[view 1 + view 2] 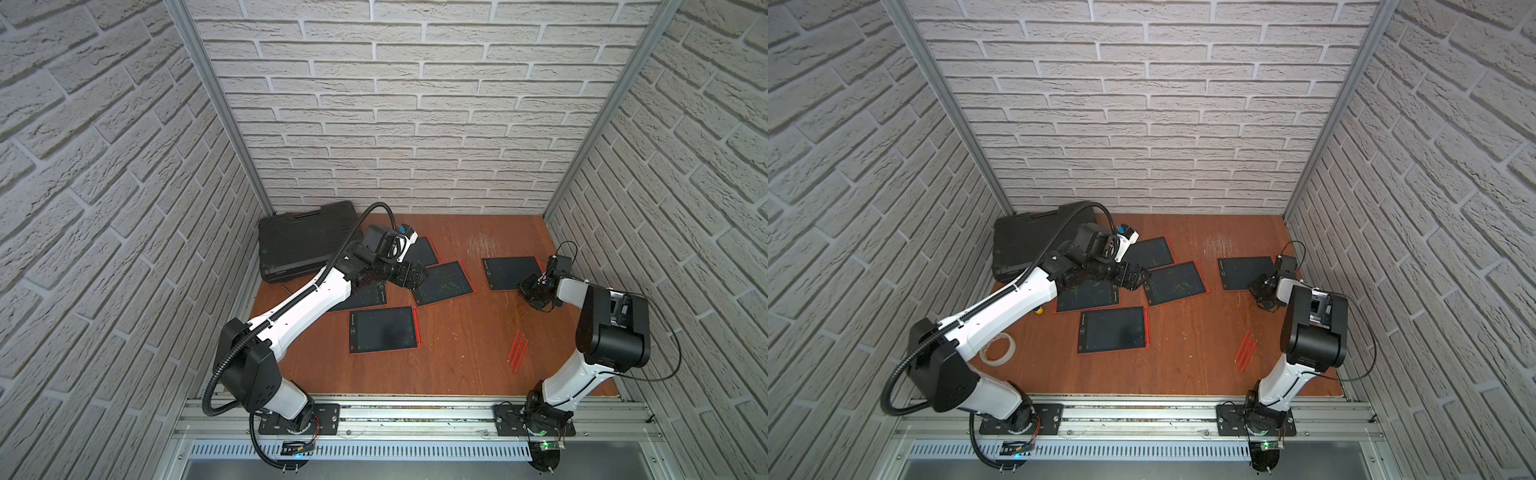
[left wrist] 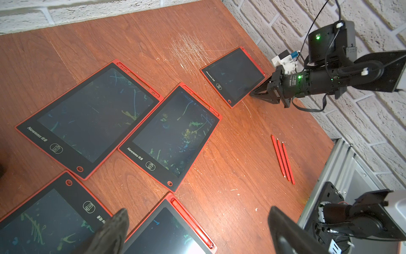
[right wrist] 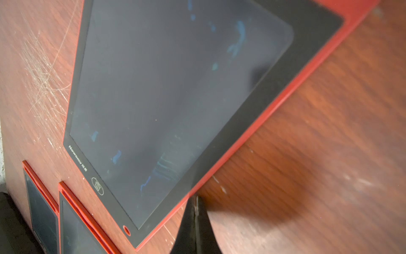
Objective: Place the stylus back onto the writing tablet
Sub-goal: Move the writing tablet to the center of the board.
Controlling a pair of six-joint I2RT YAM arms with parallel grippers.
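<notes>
The aluminium rail (image 1: 415, 411) along the near edge is carrying both arm bases. Just beyond it, on the near right part of the table (image 1: 457, 365), three loose red styluses (image 1: 517, 351) are lying side by side, almost touching. They are lying well apart from both sets of fingers.

The right fingers (image 3: 193, 222) are pressing together, their tips sitting just beside the middle of the near edge of the far-right writing tablet (image 1: 509, 272); whether they are touching its red rim is hard to tell. The right arm (image 1: 611, 332) is rising from its near right base, folding at the elbow, and reaching far and down towards that edge.

The left fingers (image 2: 114, 231) are standing wide apart, hovering above a cluster of four tablets left of centre. The left arm (image 1: 307, 303) is stretching from the near left base towards the far middle, with its wrist bending rightward. The nearest tablet (image 1: 382, 330) of the cluster is carrying a docked stylus (image 1: 419, 328) in the slot along its right edge. A black tool case (image 1: 307, 239) is sitting in the far left corner.
</notes>
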